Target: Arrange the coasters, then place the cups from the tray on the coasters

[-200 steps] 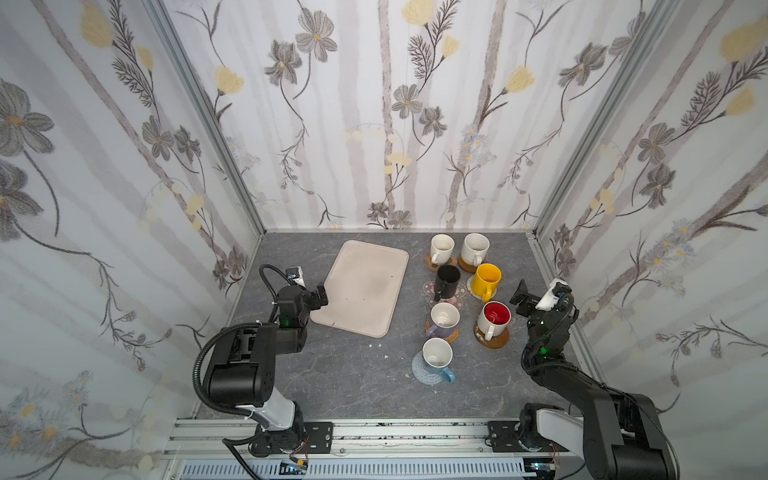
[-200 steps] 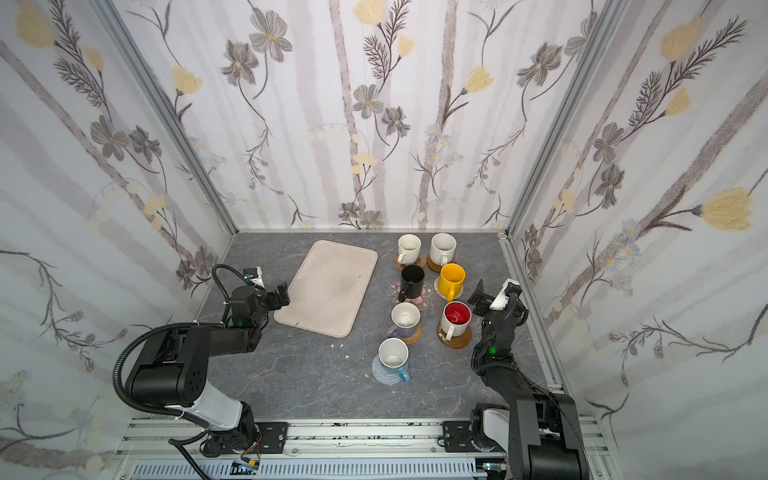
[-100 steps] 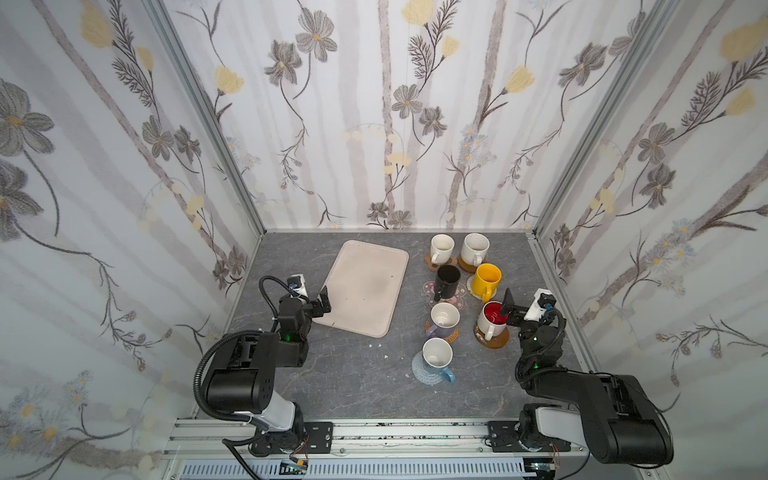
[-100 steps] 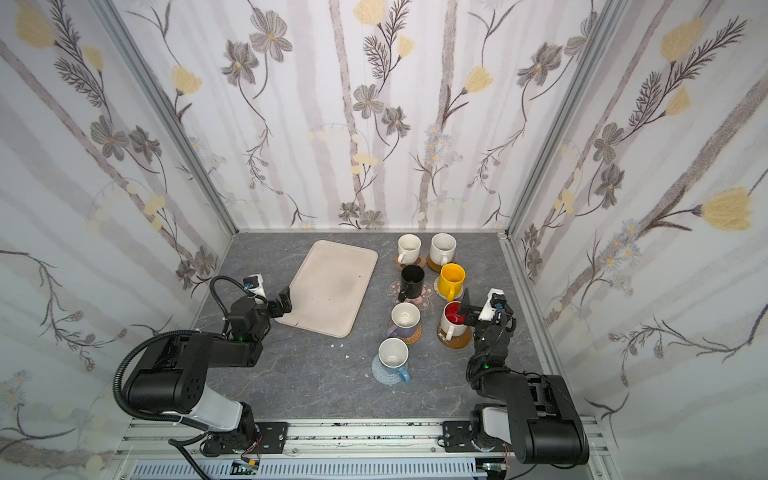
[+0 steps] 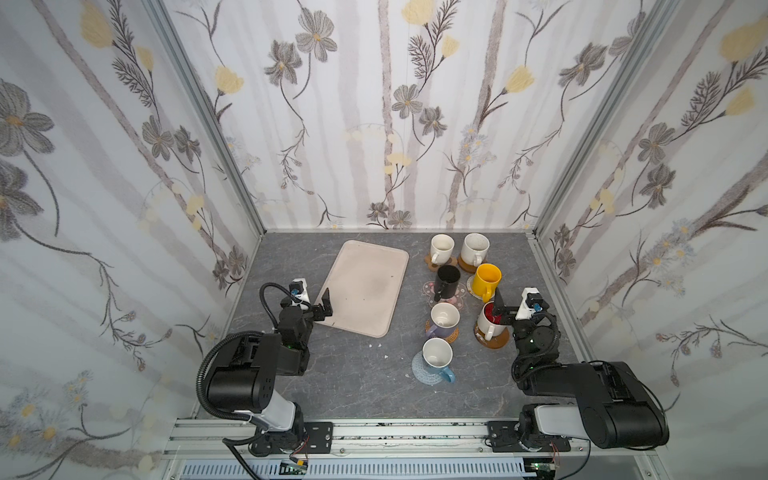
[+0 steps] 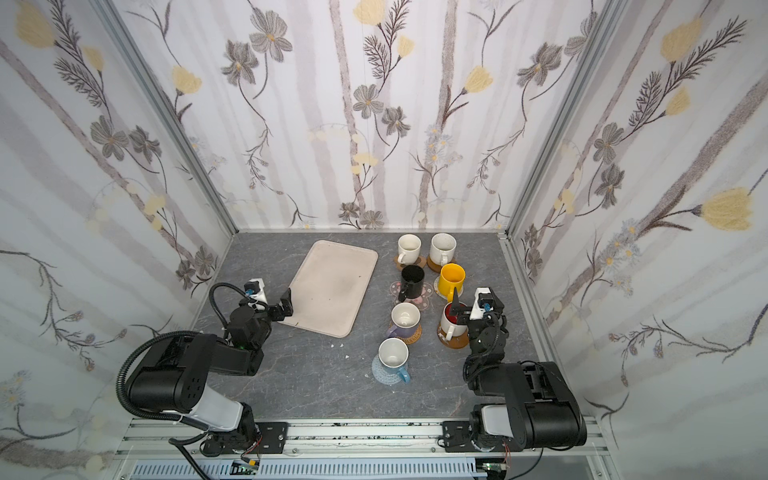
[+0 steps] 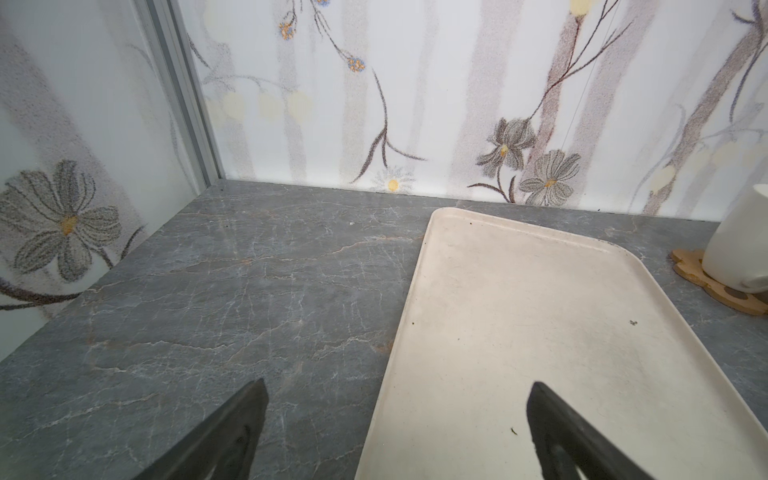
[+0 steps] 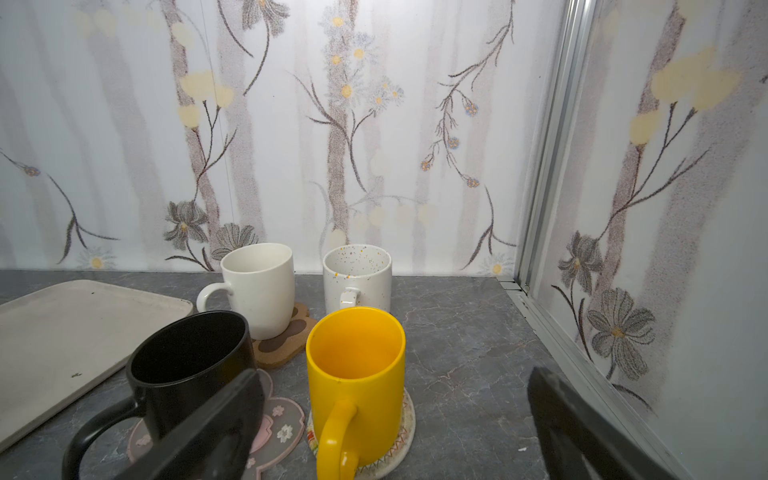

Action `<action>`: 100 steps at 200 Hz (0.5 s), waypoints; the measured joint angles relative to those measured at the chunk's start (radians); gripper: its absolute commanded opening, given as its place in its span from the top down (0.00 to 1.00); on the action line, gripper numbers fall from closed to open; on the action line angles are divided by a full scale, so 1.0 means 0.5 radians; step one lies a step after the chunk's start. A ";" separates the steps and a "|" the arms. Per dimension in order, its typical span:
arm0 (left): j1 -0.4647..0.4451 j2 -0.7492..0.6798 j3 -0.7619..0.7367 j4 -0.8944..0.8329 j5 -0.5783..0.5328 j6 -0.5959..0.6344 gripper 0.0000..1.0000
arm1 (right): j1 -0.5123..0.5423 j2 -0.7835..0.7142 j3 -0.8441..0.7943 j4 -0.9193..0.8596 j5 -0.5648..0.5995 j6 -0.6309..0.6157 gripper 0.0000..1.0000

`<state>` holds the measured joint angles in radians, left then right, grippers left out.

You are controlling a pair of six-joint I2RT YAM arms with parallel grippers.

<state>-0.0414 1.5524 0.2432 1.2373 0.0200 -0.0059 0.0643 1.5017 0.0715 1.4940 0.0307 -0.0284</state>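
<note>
Seven cups stand on coasters right of the bare tray [image 5: 365,286]: cream cup [image 5: 441,248] on a paw coaster [image 8: 282,345], speckled cup [image 5: 475,248], black cup [image 5: 448,282] on a pink blossom coaster [image 8: 278,419], yellow cup [image 8: 355,374] on a beige woven coaster [image 8: 405,432], lavender cup [image 5: 444,318], red-inside cup [image 5: 489,320] and light blue cup [image 5: 436,357]. My left gripper [image 5: 326,307] is open and empty over the tray's near left edge [image 7: 390,374]. My right gripper [image 5: 500,309] is open and empty, just above the red-inside cup and facing the yellow cup.
Patterned walls close in the grey tabletop [image 5: 353,374] on three sides. The right wall's metal rail [image 8: 552,324] runs close beside my right gripper. Small white crumbs [image 5: 376,345] lie near the tray's front corner. Both arm bases stand at the front rail.
My right gripper has swung left from beside the wall to above the red-inside cup as its arm folded back. My left gripper has shifted slightly right, toward the tray's near corner.
</note>
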 measured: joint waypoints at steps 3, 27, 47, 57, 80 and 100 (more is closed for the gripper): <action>0.000 0.000 -0.005 0.004 0.005 0.002 0.00 | 0.001 0.000 -0.005 0.003 -0.006 -0.005 0.00; 0.000 0.008 -0.050 0.066 0.045 0.012 0.00 | 0.005 0.000 -0.018 0.009 -0.050 -0.029 0.00; 0.033 0.043 -0.053 0.111 0.106 0.011 0.00 | -0.040 0.000 0.031 -0.032 -0.144 -0.031 0.00; 0.060 0.056 -0.047 0.116 0.112 0.007 0.00 | -0.077 0.000 0.072 -0.063 -0.192 -0.028 0.00; 0.082 0.061 -0.039 0.120 0.156 -0.005 0.00 | -0.118 0.000 0.129 -0.128 -0.289 -0.014 0.01; 0.080 0.057 -0.043 0.121 0.201 -0.010 0.00 | -0.117 -0.002 0.072 -0.101 -0.327 -0.012 0.00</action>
<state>-0.0013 1.5810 0.2218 1.2980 0.1204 -0.0109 0.0055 1.5005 0.1074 1.4437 -0.1326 -0.0345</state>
